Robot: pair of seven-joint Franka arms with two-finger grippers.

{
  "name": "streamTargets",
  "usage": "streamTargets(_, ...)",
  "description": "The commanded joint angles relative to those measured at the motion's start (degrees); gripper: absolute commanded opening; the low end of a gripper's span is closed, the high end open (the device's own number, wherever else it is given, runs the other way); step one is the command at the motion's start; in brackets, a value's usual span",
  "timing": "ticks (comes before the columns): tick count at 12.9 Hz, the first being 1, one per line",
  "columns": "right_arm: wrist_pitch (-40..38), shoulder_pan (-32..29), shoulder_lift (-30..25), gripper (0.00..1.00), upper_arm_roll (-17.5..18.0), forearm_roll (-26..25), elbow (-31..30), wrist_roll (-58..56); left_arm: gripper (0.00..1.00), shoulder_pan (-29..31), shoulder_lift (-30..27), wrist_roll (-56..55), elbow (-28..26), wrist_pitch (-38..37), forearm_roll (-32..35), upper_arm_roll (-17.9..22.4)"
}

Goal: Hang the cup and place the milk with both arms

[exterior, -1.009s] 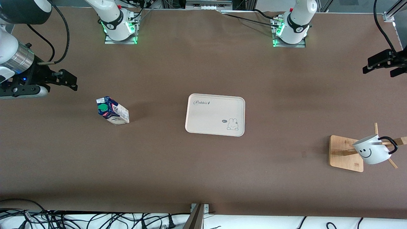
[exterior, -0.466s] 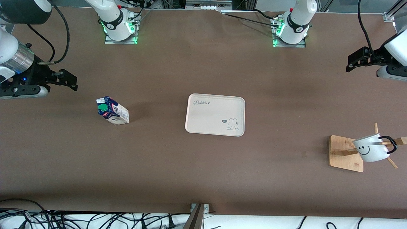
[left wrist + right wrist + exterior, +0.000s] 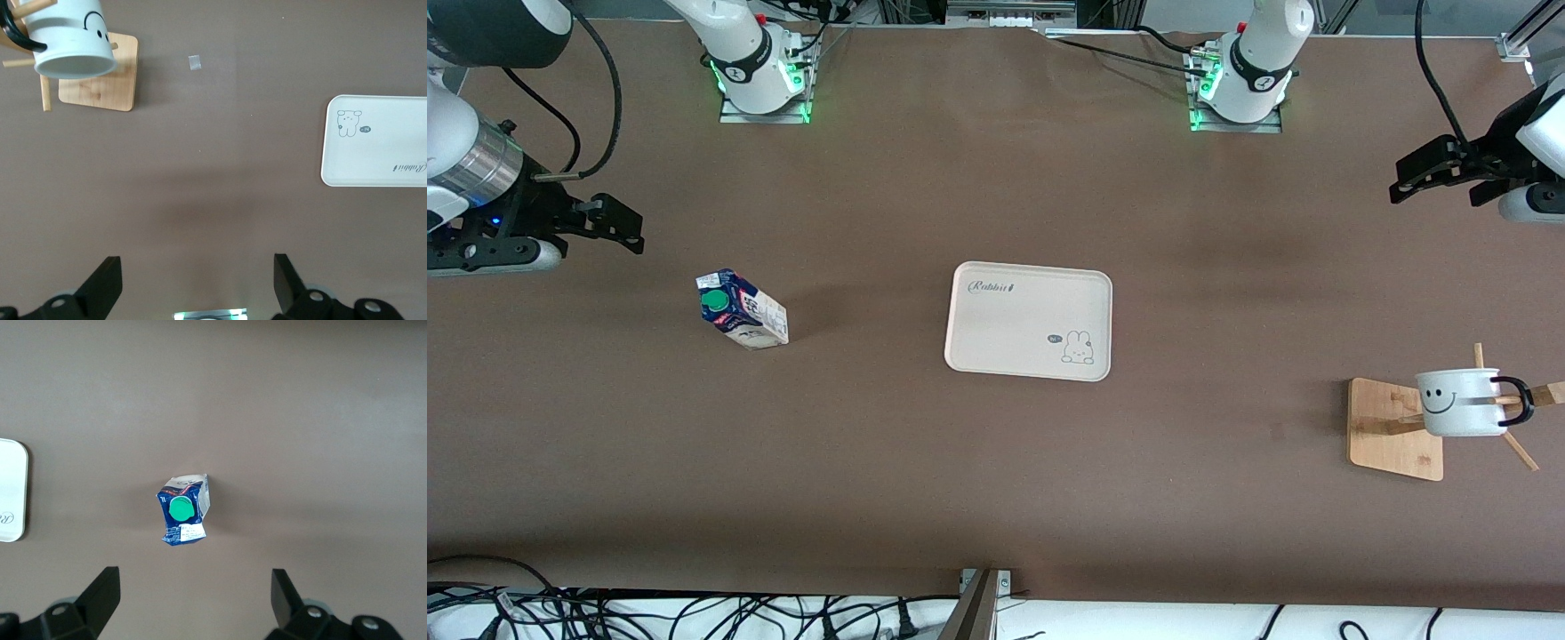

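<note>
The white smiley cup [image 3: 1458,403] hangs by its black handle on a peg of the wooden rack [image 3: 1396,428] at the left arm's end of the table; it also shows in the left wrist view [image 3: 70,40]. The milk carton [image 3: 741,309] stands toward the right arm's end; it also shows in the right wrist view [image 3: 184,510]. My left gripper [image 3: 1436,175] is open and empty, up over bare table farther from the front camera than the rack. My right gripper [image 3: 609,227] is open and empty, up over the table beside the carton.
A cream tray [image 3: 978,347] with a rabbit print lies at the table's middle; it shows in the left wrist view [image 3: 393,143] too. A small pale scrap [image 3: 194,62] lies on the table near the rack. Cables run along the front edge.
My left gripper has moved in from the table's edge toward the middle. The cup has swung on its peg from tilted to nearly level. The right arm has not moved.
</note>
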Motion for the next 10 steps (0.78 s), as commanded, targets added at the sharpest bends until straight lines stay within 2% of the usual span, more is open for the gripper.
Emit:
streamTargets(1, 0.0, -1.0, -0.5, 1.0, 0.9, -0.3, 0.2, -0.7, 1.0, -0.6, -1.8, 3.8, -2.1, 1.3, -0.5, 2.4)
streamTargets(4, 0.0, -1.0, -0.5, 1.0, 0.9, -0.3, 0.1, -0.7, 1.0, 1.1, 0.0, 3.2, -0.2, 0.5, -1.1, 2.4)
streamTargets(10, 0.0, -1.0, -0.5, 1.0, 0.9, -0.3, 0.2, -0.7, 1.0, 1.8, 0.3, 3.7, 0.0, -1.2, -0.4, 2.0)
